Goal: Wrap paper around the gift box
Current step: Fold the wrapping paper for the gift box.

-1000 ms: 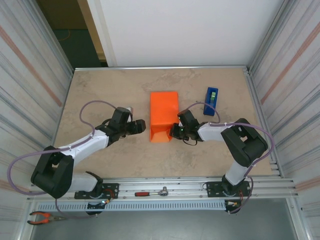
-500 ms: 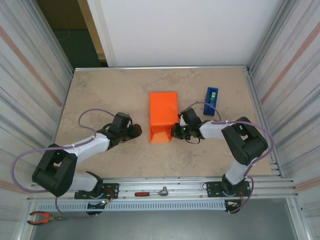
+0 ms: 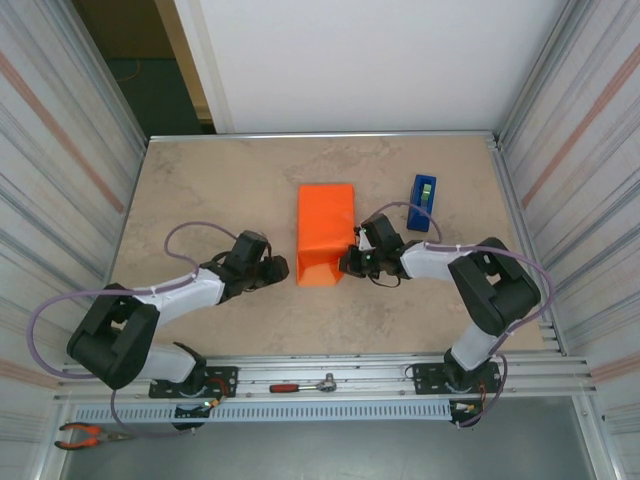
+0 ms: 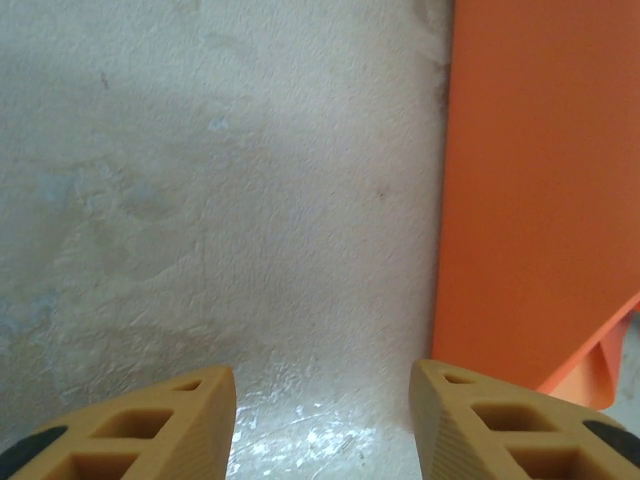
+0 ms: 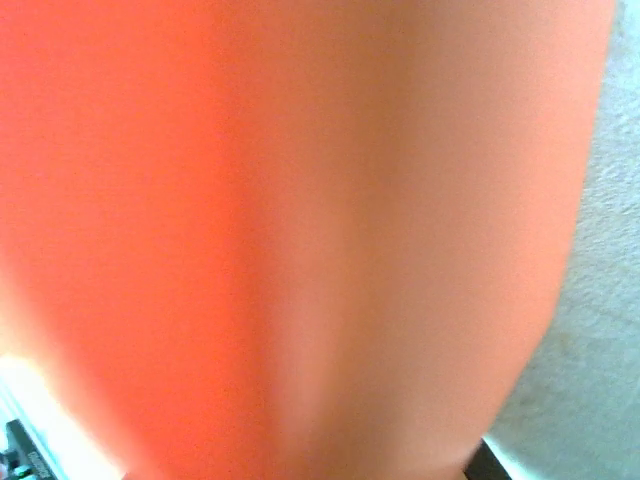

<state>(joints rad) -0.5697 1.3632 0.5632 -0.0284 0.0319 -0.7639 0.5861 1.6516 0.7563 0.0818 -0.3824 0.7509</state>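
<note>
The orange paper (image 3: 326,222) lies folded into a long parcel in the middle of the table, its near end a darker open flap. The gift box is hidden under it. My left gripper (image 3: 281,267) is low over the table just left of that near end. It is open, with bare table between its fingers (image 4: 322,385) and the paper's edge (image 4: 540,190) beside the right finger. My right gripper (image 3: 347,262) is shut and rests against the flap's right edge. Blurred paper (image 5: 300,230) sits right against the right wrist camera, hiding the fingers, so any pinch on the paper is not visible.
A blue tape dispenser (image 3: 423,202) stands upright to the right of the paper, behind my right arm. A ratchet (image 3: 305,384) lies on the front rail and pliers (image 3: 85,433) lie at the bottom left. Corrugated walls close in both sides.
My left gripper has dropped toward the near edge of the table, closer to the paper's near left corner, and its jaws have narrowed. The right gripper stayed at the flap.
</note>
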